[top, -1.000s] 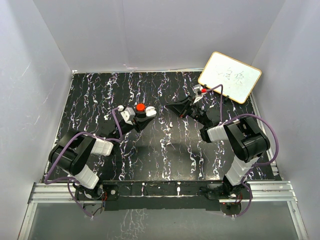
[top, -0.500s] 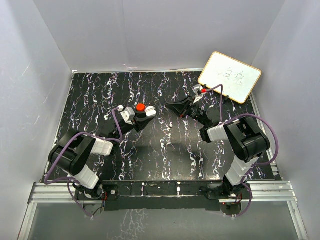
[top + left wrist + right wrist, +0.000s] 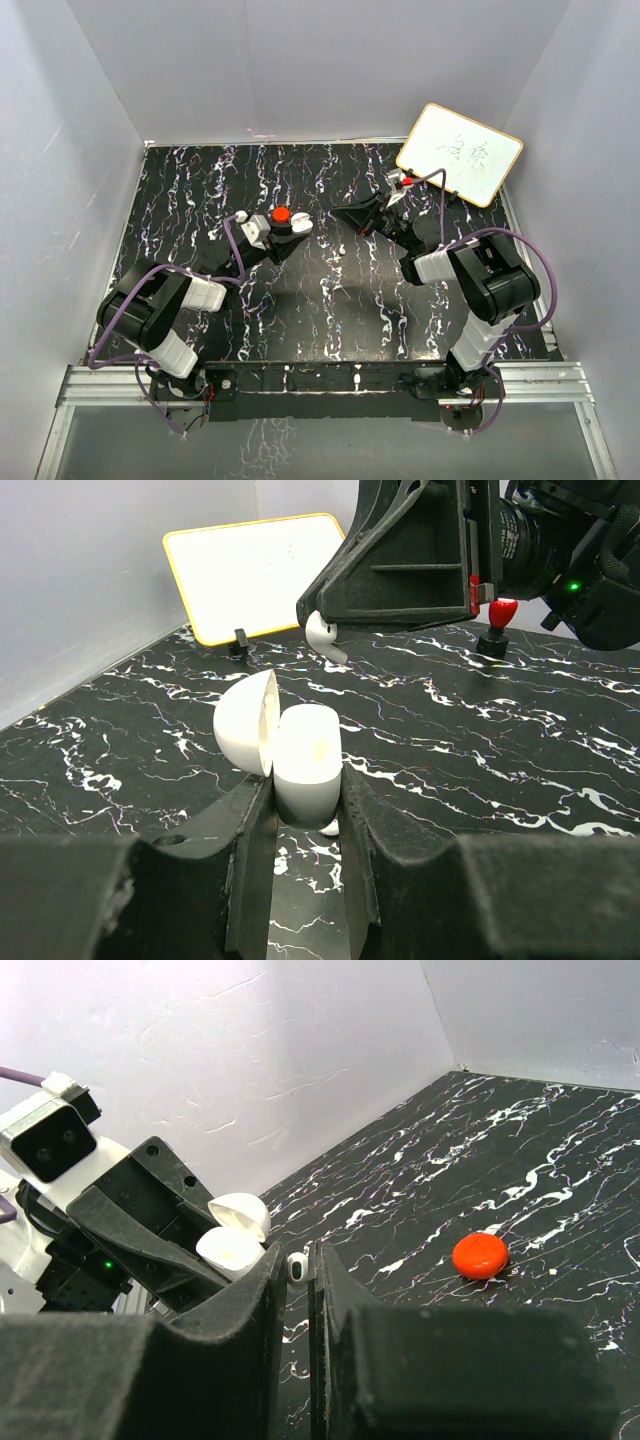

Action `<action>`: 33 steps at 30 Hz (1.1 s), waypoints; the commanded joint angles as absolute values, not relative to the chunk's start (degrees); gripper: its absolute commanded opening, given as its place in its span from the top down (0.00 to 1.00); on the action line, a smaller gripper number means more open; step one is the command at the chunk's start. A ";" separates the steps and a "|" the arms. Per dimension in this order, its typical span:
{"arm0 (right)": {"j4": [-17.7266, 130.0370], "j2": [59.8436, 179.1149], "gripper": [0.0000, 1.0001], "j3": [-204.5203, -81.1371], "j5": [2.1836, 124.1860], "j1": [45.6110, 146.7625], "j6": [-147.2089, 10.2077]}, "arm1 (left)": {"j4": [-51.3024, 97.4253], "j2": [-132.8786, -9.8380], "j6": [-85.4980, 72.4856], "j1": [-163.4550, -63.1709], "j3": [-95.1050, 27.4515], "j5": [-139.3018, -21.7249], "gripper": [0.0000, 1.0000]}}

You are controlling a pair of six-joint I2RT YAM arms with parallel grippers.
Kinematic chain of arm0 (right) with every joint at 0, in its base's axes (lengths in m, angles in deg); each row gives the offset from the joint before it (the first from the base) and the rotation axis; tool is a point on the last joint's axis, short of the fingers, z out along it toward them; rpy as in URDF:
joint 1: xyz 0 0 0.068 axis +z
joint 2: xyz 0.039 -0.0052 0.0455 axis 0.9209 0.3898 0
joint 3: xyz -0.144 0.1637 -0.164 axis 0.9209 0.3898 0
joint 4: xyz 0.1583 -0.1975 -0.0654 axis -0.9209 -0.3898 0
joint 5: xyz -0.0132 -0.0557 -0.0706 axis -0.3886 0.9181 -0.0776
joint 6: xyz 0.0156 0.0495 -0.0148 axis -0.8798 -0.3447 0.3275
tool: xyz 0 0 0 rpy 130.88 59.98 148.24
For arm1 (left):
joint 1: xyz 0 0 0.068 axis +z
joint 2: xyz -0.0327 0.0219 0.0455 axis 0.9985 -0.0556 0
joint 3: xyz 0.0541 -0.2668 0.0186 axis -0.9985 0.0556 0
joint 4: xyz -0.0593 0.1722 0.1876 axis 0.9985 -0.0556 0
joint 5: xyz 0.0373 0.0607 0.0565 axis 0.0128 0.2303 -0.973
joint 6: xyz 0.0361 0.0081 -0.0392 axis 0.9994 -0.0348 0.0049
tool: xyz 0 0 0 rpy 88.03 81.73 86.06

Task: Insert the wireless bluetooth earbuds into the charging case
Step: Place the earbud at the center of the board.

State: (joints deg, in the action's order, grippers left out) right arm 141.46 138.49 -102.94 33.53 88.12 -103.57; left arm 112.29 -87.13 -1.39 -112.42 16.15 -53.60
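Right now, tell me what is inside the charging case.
The charging case, held in the left pincer with its lid open, shows only its outer shell; its hollow is hidden.

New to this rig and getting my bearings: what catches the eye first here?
The left gripper clamps an open white charging case at mid-table, and the right gripper, facing it, pinches a small white earbud. A red puck lies beyond the left gripper; a whiteboard leans in the far right corner.

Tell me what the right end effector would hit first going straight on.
Likely the open charging case held by the left end effector, though depth is unclear and it might pass beside it.
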 commanded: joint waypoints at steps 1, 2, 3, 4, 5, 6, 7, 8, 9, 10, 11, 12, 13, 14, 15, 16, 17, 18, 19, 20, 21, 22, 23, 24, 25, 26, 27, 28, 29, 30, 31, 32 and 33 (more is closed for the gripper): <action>160.60 136.22 1.00 -103.02 33.87 88.53 -102.29 | 123.29 -84.68 -0.87 -112.26 15.66 -52.57 1.00; 160.56 136.22 1.00 -102.97 33.91 88.56 -102.27 | 123.27 -84.64 -0.84 -112.26 15.67 -52.58 1.00; 160.55 136.22 1.00 -102.98 33.91 88.55 -102.22 | 123.26 -84.62 -0.84 -112.24 15.67 -52.64 1.00; 160.63 136.23 1.00 -103.03 33.91 88.63 -102.20 | 123.28 -84.61 -0.77 -112.24 15.67 -52.65 1.00; 160.58 136.22 1.00 -103.07 33.91 88.63 -102.16 | 123.27 -84.55 -0.81 -112.22 15.67 -52.61 1.00; 160.63 136.22 1.00 -103.06 33.91 88.60 -102.20 | 123.26 -84.66 -0.81 -112.23 15.67 -52.58 1.00; 160.64 136.14 1.00 -103.05 33.90 88.60 -102.15 | 123.29 -84.64 -0.82 -112.28 15.67 -52.64 1.00; 160.60 136.09 1.00 -102.99 33.91 88.69 -102.20 | 123.27 -84.67 -0.82 -112.28 15.73 -52.65 1.00; 160.59 136.01 1.00 -102.97 33.91 88.76 -102.13 | 123.26 -84.66 -0.82 -112.28 15.82 -52.57 1.00; 160.51 135.78 1.00 -102.97 34.03 88.87 -101.86 | 123.26 -84.71 -0.82 -112.23 15.76 -52.65 1.00; 160.41 135.44 1.00 -102.65 34.73 89.12 -101.36 | 123.31 -84.75 -0.82 -112.26 15.70 -52.78 1.00; 159.88 134.83 1.00 -102.28 35.64 89.59 -100.23 | 123.27 -84.75 -0.82 -112.29 15.67 -52.80 1.00; 158.53 133.90 1.00 -102.11 36.46 90.16 -98.54 | 123.22 -84.79 -0.89 -112.28 15.60 -52.79 1.00; 156.43 133.00 1.00 -102.02 37.35 90.92 -96.63 | 123.18 -84.87 -0.90 -112.25 15.54 -52.80 1.00; 154.18 131.83 1.00 -102.00 38.53 91.67 -94.54 | 123.22 -85.00 -0.95 -112.25 15.50 -52.76 1.00; 152.37 130.99 1.00 -101.98 39.39 92.42 -92.92 | 123.26 -85.10 -1.05 -112.27 15.41 -52.80 1.00; 151.33 130.27 1.00 -101.82 40.25 93.17 -91.26 | 123.23 -85.08 -1.08 -112.29 15.43 -52.93 1.00; 150.86 129.70 1.00 -101.50 41.47 93.54 -90.60 | 123.13 -85.15 -1.20 -112.29 15.41 -53.21 1.00; 150.73 129.24 1.00 -101.14 42.61 93.85 -90.18 | 123.03 -85.19 -1.25 -112.27 15.40 -53.48 1.00; 150.72 128.99 1.00 -100.97 43.48 94.08 -90.02 | 122.93 -85.17 -1.25 -112.26 15.40 -53.69 1.00; 150.71 128.71 1.00 -100.89 44.16 94.40 -89.69 | 122.84 -85.16 -1.38 -112.30 15.36 -54.08 1.00; 150.71 128.49 1.00 -100.72 44.90 94.79 -89.26 | 122.75 -85.26 -1.57 -112.30 15.25 -54.36 1.00; 150.71 128.49 1.00 -100.66 45.55 95.16 -88.90 | 122.81 -85.35 -1.77 -112.28 15.15 -54.55 1.00; 150.71 128.41 1.00 -100.67 45.93 95.45 -88.54 | 122.87 -85.40 -1.97 -112.30 15.06 -54.83 1.00; 150.71 128.55 1.00 -100.64 46.41 95.81 -88.11 | 122.97 -85.48 -2.20 -112.30 15.06 -55.13 1.00; 150.71 128.57 1.00 -100.60 46.83 96.16 -87.80 | 123.14 -85.48 -2.34 -112.37 14.99 -55.24 1.00; 150.71 128.60 1.00 -100.57 47.30 96.49 -87.49 | 123.25 -85.51 -2.46 -112.39 14.97 -55.35 1.00; 150.75 128.71 1.00 -100.56 47.71 96.74 -87.26 | 123.18 -85.45 -2.48 -112.46 14.96 -55.56 1.00; 150.85 128.92 1.00 -100.59 48.10 97.07 -87.12 | 123.18 -85.50 -2.56 -112.55 14.94 -55.83 1.00; 150.94 129.06 1.00 -100.63 48.49 97.43 -86.89 | 123.22 -85.64 -2.71 -112.64 14.76 -56.01 1.00; 151.11 129.28 1.00 -100.66 48.94 97.85 -86.71 | 123.18 -85.66 -2.93 -112.75 14.66 -56.30 1.00; 151.26 129.49 1.00 -100.80 49.55 98.39 -86.51 | 123.18 -85.82 -3.19 -112.84 14.57 -56.57 1.00; 151.68 129.90 1.00 -100.89 49.87 98.86 -86.37 | 123.25 -86.07 -3.35 -113.03 14.37 -56.66 1.00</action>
State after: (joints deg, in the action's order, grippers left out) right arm 141.52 129.44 -100.62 46.60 97.17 -88.80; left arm 112.29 -87.13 -2.50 -112.48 16.15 -55.56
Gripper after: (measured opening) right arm 0.107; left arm 0.250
